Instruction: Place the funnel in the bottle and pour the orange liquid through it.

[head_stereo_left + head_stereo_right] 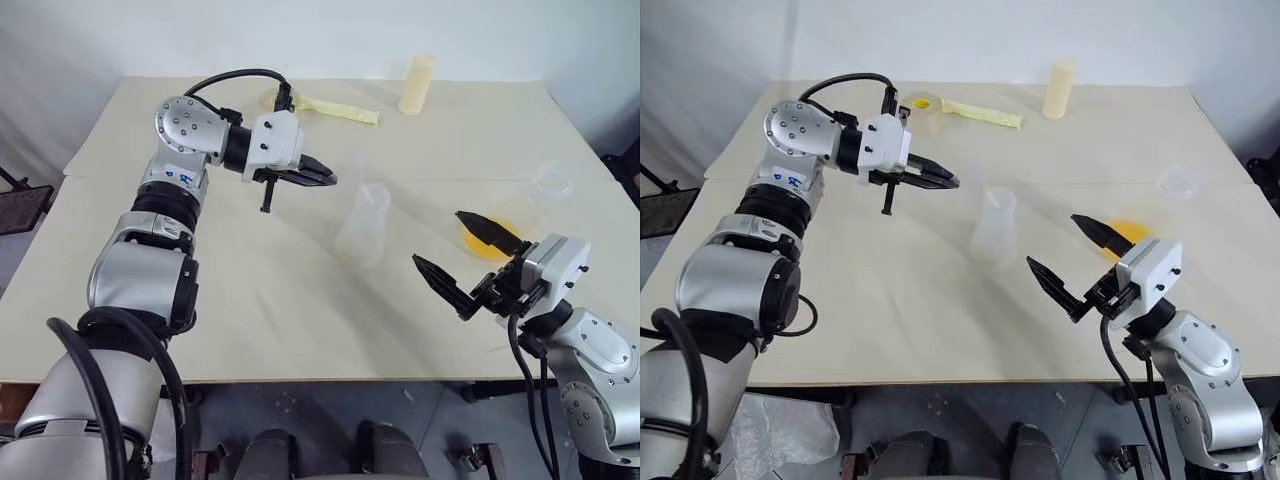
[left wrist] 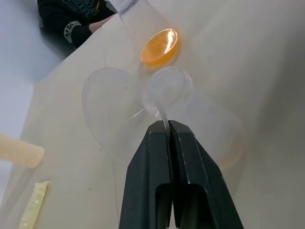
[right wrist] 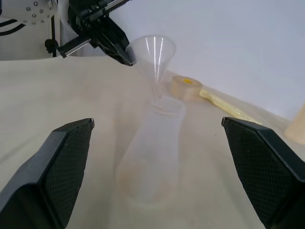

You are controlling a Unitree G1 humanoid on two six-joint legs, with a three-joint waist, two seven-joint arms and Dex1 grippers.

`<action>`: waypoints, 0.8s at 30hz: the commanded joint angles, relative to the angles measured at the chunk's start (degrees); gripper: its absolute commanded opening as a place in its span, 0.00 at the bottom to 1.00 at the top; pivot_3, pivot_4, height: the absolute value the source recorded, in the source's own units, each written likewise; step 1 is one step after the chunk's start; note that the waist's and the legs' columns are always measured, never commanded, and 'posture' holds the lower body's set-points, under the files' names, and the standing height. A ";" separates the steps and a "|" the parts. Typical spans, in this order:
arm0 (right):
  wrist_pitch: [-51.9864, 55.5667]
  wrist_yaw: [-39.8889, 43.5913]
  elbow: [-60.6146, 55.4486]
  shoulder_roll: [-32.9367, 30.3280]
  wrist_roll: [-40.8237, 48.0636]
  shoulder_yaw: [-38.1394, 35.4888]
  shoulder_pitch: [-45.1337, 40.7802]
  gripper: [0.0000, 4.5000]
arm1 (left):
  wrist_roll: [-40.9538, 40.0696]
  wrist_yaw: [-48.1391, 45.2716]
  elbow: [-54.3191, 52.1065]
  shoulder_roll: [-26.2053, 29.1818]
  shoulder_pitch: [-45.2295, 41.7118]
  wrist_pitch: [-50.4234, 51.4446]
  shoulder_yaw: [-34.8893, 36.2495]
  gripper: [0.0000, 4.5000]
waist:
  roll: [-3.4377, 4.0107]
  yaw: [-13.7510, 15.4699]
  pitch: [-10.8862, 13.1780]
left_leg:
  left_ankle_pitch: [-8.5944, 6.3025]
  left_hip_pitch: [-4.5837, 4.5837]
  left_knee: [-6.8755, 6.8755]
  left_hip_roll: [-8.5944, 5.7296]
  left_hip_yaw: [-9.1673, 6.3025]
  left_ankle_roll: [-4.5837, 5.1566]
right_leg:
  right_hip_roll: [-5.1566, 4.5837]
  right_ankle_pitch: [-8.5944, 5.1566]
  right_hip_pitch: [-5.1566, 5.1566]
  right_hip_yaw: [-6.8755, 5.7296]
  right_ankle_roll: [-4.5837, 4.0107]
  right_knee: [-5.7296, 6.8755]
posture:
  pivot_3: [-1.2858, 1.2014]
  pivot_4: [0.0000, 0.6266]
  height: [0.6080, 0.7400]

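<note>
My left gripper (image 1: pixel 325 178) hangs over the middle of the table (image 1: pixel 250 310), its two black fingers pressed together on the rim of the funnel (image 3: pixel 153 57), a clear cone I can barely make out from the head camera but which shows well from my right wrist. The cone opens upward and its thin stem points straight down, with the tip right at the mouth of the bottle (image 1: pixel 364 225), the frosted flask standing upright near the table's centre; I cannot tell whether the stem has entered the neck or sits just above it. That is the relation the next move turns on: stem and neck share one upright line, so I judge a short straight descent should seat the funnel. Past the bottle, toward the table's right edge, stands the clear conical flask (image 1: pixel 535 205) with the orange liquid (image 1: pixel 485 240) pooled shallow in its base. My right gripper (image 1: pixel 462 265) is just in front of that flask, nearer to it than my left, jaws spread wide and holding nothing. Along the far edge lie a yellow tape roll (image 1: pixel 923 104) and a cream cylinder (image 1: pixel 417 84). I can read no labels on any vessel.
</note>
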 commanded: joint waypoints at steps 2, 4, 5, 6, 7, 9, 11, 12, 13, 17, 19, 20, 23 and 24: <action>0.29 -0.41 -1.61 -0.36 0.21 0.58 -1.34 1.00 | 2.73 1.48 0.71 -0.64 -3.50 -2.65 -0.93 0.01 | -0.01 -0.01 0.00 | 0.00 -0.02 0.01 0.00 0.00 0.00 | 0.00 0.00 0.00 0.00 0.00 -0.01 | 0.52 0.24 1.00; 0.40 -0.66 -1.75 -0.24 -0.03 0.85 -1.42 1.00 | 4.18 1.95 1.19 -0.73 -4.11 -3.98 -1.70 0.01 | -0.01 -0.01 0.00 | 0.00 -0.02 0.01 0.00 0.00 0.00 | 0.00 0.00 0.00 -0.02 0.00 -0.01 | 0.52 0.24 1.00; 0.39 -0.74 -1.83 -0.21 -0.09 0.94 -1.38 1.00 | 4.63 2.13 1.42 -0.82 -4.40 -4.41 -1.93 0.01 | -0.01 -0.02 0.00 | 0.00 -0.02 0.01 0.00 -0.01 0.00 | 0.00 0.00 0.00 -0.02 0.00 -0.01 | 0.52 0.24 1.00; 0.37 -0.84 -1.91 -0.21 -0.17 1.03 -1.32 1.00 | 4.91 2.19 1.60 -0.95 -4.67 -4.74 -2.07 0.01 | -0.01 -0.02 0.00 | 0.00 -0.02 0.01 0.00 -0.01 0.00 | 0.00 0.00 0.00 -0.02 0.00 -0.01 | 0.52 0.24 1.00; 0.33 -0.94 -2.02 -0.20 -0.27 1.12 -1.19 1.00 | 5.31 2.18 1.72 -1.09 -4.96 -5.38 -2.34 0.01 | -0.01 -0.01 0.00 | 0.00 -0.02 0.01 0.00 0.00 0.00 | 0.00 0.00 0.00 -0.02 0.00 -0.01 | 0.52 0.24 1.00; 0.20 -1.13 -2.17 -0.21 -0.40 1.19 -0.96 1.00 | 6.38 2.18 1.90 -1.31 -5.51 -6.84 -3.00 0.01 | -0.01 0.04 0.01 | 0.00 -0.02 0.01 0.00 -0.02 0.01 | 0.00 0.00 0.00 -0.03 0.00 -0.01 | 0.52 0.24 1.00; 0.10 -1.36 -2.44 -0.18 -0.51 1.24 -0.65 1.00 | 7.74 2.51 2.05 -1.43 -6.03 -8.29 -3.74 0.01 | -0.02 0.06 0.01 | 0.00 -0.06 0.03 0.00 -0.04 0.01 | 0.00 0.00 0.00 -0.04 0.00 -0.02 | 0.52 0.24 1.00; 0.05 -1.48 -2.56 -0.14 -0.56 1.26 -0.50 1.00 | 8.44 2.85 2.13 -1.46 -6.28 -9.01 -4.22 0.01 | -0.02 0.07 0.01 | 0.00 -0.07 0.04 -0.01 -0.04 0.01 | 0.00 0.00 0.00 -0.05 0.00 -0.02 | 0.52 0.24 1.00; -0.06 -1.63 -2.66 -0.08 -0.66 1.26 -0.32 1.00 | 8.98 3.17 2.22 -1.54 -6.54 -9.66 -4.59 0.01 | -0.01 0.04 0.01 | 0.00 -0.08 0.05 -0.01 -0.05 0.01 | 0.00 0.00 0.00 -0.05 0.00 -0.03 | 0.52 0.24 1.00; -0.52 -1.89 -3.02 0.08 -1.00 1.31 0.53 1.00 | 10.20 3.48 2.52 -1.99 -7.36 -11.45 -5.41 0.05 | -0.02 0.01 0.01 | 0.00 -0.08 0.05 0.00 -0.05 0.02 | 0.01 0.00 -0.01 -0.07 0.00 -0.03 | 0.52 0.24 1.00; -0.74 -1.94 -3.13 0.13 -1.17 1.20 0.85 1.00 | 10.38 3.63 2.61 -2.36 -7.79 -11.70 -5.51 0.15 | -0.02 0.03 0.01 | 0.00 -0.08 0.05 0.00 -0.05 0.02 | 0.00 0.00 -0.01 -0.07 0.00 -0.03 | 0.52 0.24 1.00; -0.82 -1.94 -3.16 0.13 -1.23 1.16 0.96 1.00 | 10.37 3.57 2.67 -2.50 -7.94 -11.63 -5.49 0.21 | -0.02 0.05 0.01 | -0.01 -0.09 0.06 0.00 -0.05 0.02 | 0.00 0.00 -0.01 -0.06 0.00 -0.04 | 0.52 0.24 1.00; -1.09 -1.76 -2.86 -0.07 -1.33 0.86 0.88 1.00 | 9.73 3.68 2.88 -3.17 -8.50 -10.85 -4.88 0.42 | -0.02 0.06 0.01 | -0.01 -0.11 0.09 0.00 -0.07 0.02 | 0.00 0.00 -0.01 -0.07 0.00 -0.04 | 0.52 0.24 1.00; -1.21 -1.72 -2.66 -0.13 -1.36 0.72 0.74 1.00 | 9.61 3.77 2.96 -3.32 -8.69 -10.72 -4.73 0.50 | -0.02 0.05 0.01 | -0.01 -0.13 0.09 0.00 -0.08 0.02 | 0.00 0.00 -0.01 -0.08 0.00 -0.04 | 0.52 0.24 1.00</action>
